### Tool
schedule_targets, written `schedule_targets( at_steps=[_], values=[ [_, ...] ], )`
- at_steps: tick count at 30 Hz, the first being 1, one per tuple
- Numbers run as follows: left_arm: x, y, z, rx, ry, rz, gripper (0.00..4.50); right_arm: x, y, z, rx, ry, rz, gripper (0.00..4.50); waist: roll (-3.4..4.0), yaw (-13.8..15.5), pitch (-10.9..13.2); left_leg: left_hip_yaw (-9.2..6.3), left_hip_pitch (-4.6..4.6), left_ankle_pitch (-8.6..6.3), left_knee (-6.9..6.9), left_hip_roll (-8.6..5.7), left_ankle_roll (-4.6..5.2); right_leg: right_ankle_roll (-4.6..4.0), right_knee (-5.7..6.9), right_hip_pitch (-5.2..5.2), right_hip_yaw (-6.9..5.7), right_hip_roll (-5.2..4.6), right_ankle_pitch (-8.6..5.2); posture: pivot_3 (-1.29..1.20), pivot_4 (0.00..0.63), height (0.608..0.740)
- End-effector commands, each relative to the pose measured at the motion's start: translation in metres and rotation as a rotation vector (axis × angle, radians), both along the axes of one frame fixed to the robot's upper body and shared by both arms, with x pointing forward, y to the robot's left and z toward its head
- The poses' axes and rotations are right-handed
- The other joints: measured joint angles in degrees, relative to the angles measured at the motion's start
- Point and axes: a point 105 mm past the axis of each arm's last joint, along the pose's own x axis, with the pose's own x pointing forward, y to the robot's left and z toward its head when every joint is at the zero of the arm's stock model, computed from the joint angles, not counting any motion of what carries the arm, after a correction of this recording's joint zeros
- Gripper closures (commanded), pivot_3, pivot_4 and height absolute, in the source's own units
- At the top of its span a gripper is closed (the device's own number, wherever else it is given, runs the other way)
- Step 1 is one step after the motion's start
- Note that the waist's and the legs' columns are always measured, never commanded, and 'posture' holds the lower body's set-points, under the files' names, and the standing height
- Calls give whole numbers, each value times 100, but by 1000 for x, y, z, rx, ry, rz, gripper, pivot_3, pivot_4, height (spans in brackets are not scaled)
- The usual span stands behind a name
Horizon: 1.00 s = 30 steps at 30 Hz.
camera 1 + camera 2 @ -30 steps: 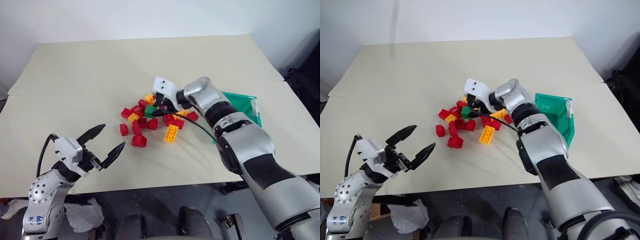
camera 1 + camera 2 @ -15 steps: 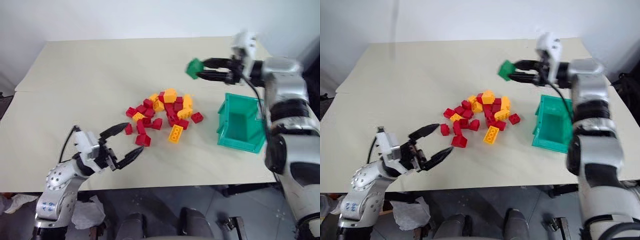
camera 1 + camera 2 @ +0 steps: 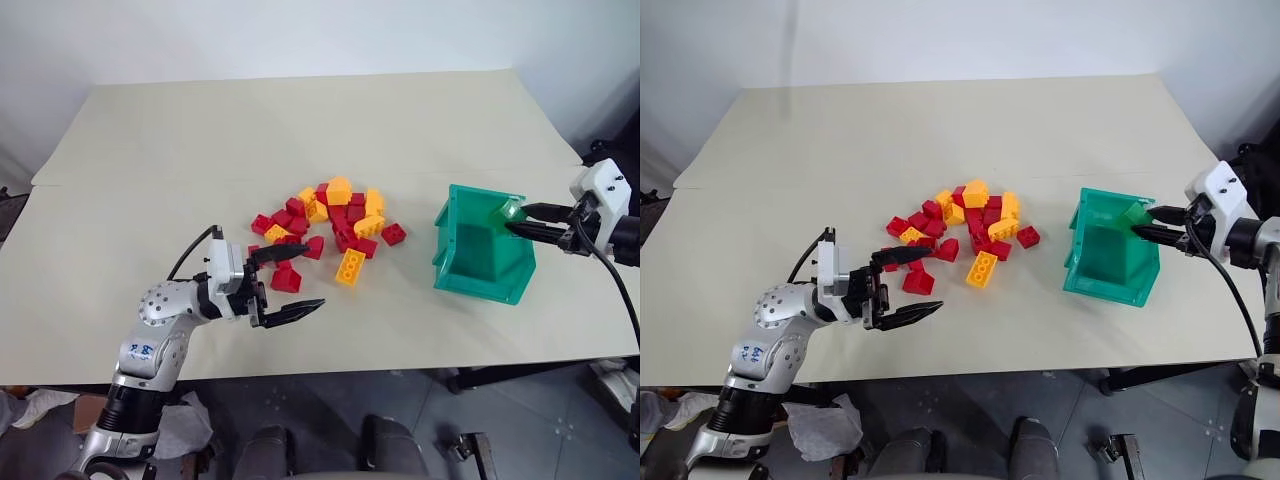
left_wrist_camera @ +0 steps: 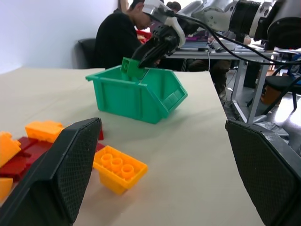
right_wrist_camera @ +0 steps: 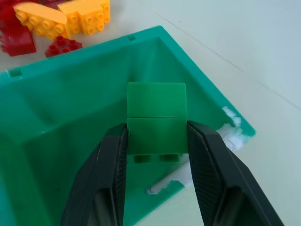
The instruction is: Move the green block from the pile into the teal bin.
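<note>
Robot holds green block over the teal bin's rim

From the left: the left gripper (image 3: 287, 283) hangs near the table's front edge, its two black fingers spread wide and holding nothing, pointing toward the pile (image 3: 331, 222) of red and yellow bricks that sits at about 1 o'clock from it, mid-table. A lone yellow brick (image 3: 349, 266) lies at the pile's 5 o'clock edge. At 3 o'clock from the pile stands the teal bin (image 3: 481, 246). Over its right rim, the right gripper (image 5: 157, 141) clamps the green block (image 5: 157, 123) between both fingers, the block poised above the bin's open interior.
</note>
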Motion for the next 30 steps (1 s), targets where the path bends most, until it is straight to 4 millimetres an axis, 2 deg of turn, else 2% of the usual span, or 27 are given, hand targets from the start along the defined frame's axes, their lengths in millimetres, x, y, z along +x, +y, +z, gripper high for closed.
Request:
schedule_targets(
  at_steps=[1,5,7,9,11,14,17,20,22,26,30],
  values=[
    [-1,3,4,0,-33,7,0,-5,3,17,12,-43,16,2012,0,33,0,0,-1,0,0,0,0,0,-1,0,0,0,0,0,150,740],
    [2,11,4,3,-28,39,0,-10,1,21,0,-66,18,610,-1,76,0,-3,-2,-1,4,0,1,0,-2,3,0,0,0,0,150,740],
    [4,17,5,4,-23,63,0,-12,-2,28,-22,-131,22,28,-1,102,1,-5,-6,-1,10,-1,3,0,-4,3,-1,-1,0,0,150,740],
    [3,24,5,12,-22,81,0,-13,0,40,-32,-236,33,28,-1,91,1,-4,-9,-3,13,-2,5,1,-6,3,-1,-1,0,0,150,740],
    [4,32,5,19,-10,109,0,-21,10,52,5,-320,109,28,-1,77,1,-4,-8,-3,13,-1,5,1,-6,3,-1,-1,0,0,150,740],
    [4,57,0,65,-6,200,0,-40,50,53,96,-388,293,28,-6,54,0,-8,-6,-3,4,2,5,1,-4,2,-5,1,0,0,150,740],
    [3,77,-7,119,3,280,0,-59,84,37,156,-406,428,28,-8,45,0,-11,5,-4,-1,11,2,0,1,5,-7,9,1,0,150,740],
    [1,92,-14,152,4,342,0,-69,105,20,166,-398,514,28,-8,75,0,-7,4,-4,4,6,3,0,-2,7,1,6,1,0,150,740],
    [-2,106,-18,164,7,416,0,-78,119,6,253,-348,558,28,-8,98,-1,-9,-2,-6,13,3,8,1,-4,8,1,3,2,0,150,740],
    [-9,119,-20,156,0,505,0,-90,132,-25,288,-288,572,28,-18,138,-5,-15,3,-8,5,7,5,1,-3,9,-3,6,2,0,150,740],
    [-18,120,-21,156,5,525,0,-91,133,-35,313,-293,545,28,-18,143,-5,-6,5,-8,10,5,6,0,-4,9,7,5,3,0,150,740]
  ],
)
